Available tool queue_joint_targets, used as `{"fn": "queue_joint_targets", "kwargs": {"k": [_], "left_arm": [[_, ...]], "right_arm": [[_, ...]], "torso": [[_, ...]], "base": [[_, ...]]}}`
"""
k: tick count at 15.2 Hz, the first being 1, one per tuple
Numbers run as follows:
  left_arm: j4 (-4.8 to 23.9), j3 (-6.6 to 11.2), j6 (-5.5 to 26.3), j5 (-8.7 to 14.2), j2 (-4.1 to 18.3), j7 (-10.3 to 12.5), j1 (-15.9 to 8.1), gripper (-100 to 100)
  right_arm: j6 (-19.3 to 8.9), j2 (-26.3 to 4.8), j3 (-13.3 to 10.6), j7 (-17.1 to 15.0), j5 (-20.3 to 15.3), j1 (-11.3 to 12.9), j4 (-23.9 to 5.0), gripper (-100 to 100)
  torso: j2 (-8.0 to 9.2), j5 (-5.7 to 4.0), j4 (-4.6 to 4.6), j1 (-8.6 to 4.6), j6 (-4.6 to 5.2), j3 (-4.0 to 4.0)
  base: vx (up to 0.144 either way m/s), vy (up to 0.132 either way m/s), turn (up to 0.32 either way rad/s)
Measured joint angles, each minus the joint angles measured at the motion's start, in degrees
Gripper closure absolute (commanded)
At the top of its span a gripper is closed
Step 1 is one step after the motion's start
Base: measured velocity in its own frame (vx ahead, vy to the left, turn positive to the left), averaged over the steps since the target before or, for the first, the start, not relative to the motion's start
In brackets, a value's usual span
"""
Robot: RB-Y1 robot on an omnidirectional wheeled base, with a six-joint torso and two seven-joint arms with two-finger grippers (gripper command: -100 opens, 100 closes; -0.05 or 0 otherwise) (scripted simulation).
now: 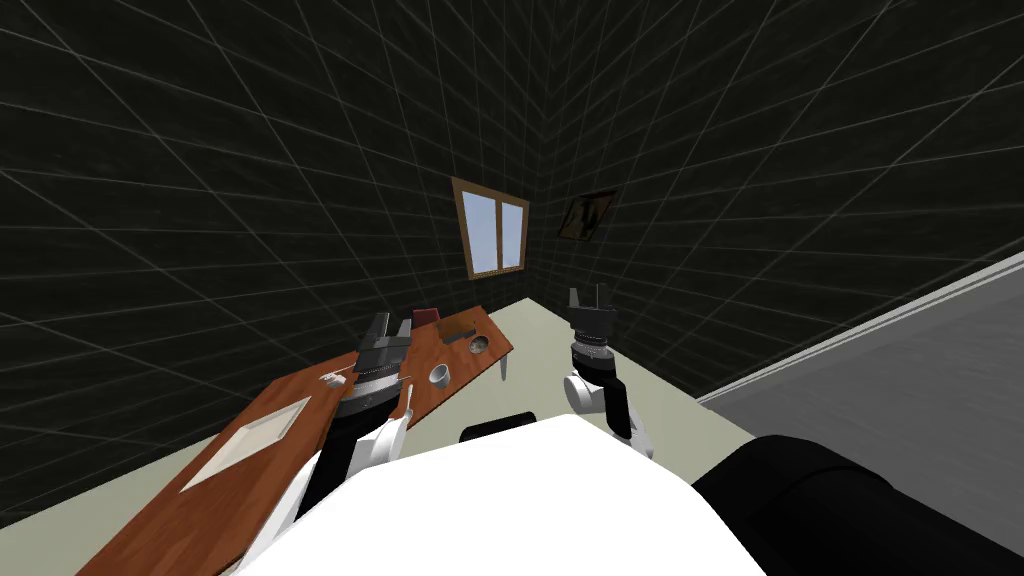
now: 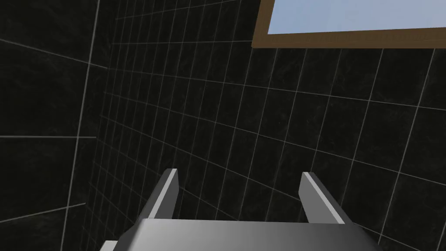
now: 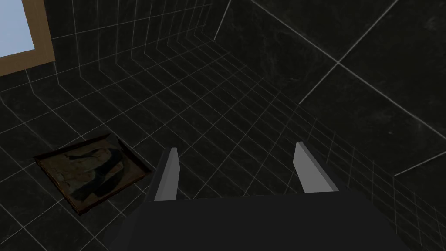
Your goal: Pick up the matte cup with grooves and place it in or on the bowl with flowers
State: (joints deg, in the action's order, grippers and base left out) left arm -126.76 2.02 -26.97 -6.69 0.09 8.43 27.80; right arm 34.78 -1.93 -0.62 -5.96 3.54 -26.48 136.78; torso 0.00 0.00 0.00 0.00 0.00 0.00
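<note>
**Figure.** Head view with both wrist views, described from near to far.

- **Near end.** A brown worktop [image 1: 170, 535] ran away from the robot on its left side. A pale rectangular panel [image 1: 250, 440] lay flat on its near half.
- **Left arm.** Farther along, the left end effector [image 1: 392, 328] was held above the worktop. Its two fingers [image 2: 167, 191] stood well apart, released and holding nothing. A small white item [image 1: 333, 378], too small to identify, lay just beside this arm on its outer side.
- **Cup.** The light grey cup [image 1: 438, 375] stood upright on the worktop near the edge facing the floor. It was close to the left end effector on the inner side but not touching it. Its grooves could not be made out.
- **Bowl.** The grey bowl [image 1: 479, 345], darker inside, stood beyond the cup and near it on the same worktop, apart from it. No flower pattern could be resolved.
- **Far end.** A flat dark brown item [image 1: 457, 330] and a dark red box [image 1: 427, 316] occupied this end.
- **Right arm.** The right end effector [image 1: 590, 297] was raised over the pale floor [image 1: 540, 330], well apart from the worktop. Its fingers [image 3: 170, 174] were spread and released, gripping nothing.
</note>
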Motion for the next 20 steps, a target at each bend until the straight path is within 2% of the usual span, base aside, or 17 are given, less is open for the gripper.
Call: {"fn": "queue_joint_targets", "kwargs": {"k": [3, 5, 9, 16, 20], "left_arm": [[0.64, 0.48, 1.47, 0.63, 2.66, -0.22, -0.32, -100], [1.65, 1.4, 3.35, 1.71, 5.01, -0.42, -0.49, -100], [2.76, 2.38, 6.95, 3.22, 7.21, -1.01, -0.46, -100], [4.41, 4.27, 14.13, 6.22, 9.5, -2.13, -0.2, -100], [7.07, 5.75, 18.27, 8.33, 10.54, -2.87, -0.76, -100]], "right_arm": [[0.0, 0.0, 0.0, 0.0, 0.0, 0.01, 0.0, 0], [0.0, 0.0, 0.0, 0.0, 0.0, 0.01, 0.0, 0], [0.0, 0.0, 0.0, 0.0, 0.0, 0.01, 0.0, 0], [0.0, 0.0, 0.0, 0.0, 0.0, 0.01, 0.0, 0], [0.0, 0.0, 0.0, 0.0, 0.0, 0.02, -0.01, 0]], "torso": [[0.14, 0.01, 0.02, 0.07, 0.02, 0.07], [0.28, 0.03, 0.05, 0.15, 0.02, 0.15], [0.31, 0.02, 0.07, 0.11, 0.02, 0.18], [0.36, 0.03, 0.08, 0.13, 0.01, 0.21], [0.39, 0.03, 0.09, 0.12, 0.02, 0.22]], "base": [[-0.047, 0.013, -0.11], [-0.082, 0.03, -0.126], [-0.07, 0.015, -0.096], [-0.083, 0.017, -0.124], [-0.083, 0.012, -0.112]]}}
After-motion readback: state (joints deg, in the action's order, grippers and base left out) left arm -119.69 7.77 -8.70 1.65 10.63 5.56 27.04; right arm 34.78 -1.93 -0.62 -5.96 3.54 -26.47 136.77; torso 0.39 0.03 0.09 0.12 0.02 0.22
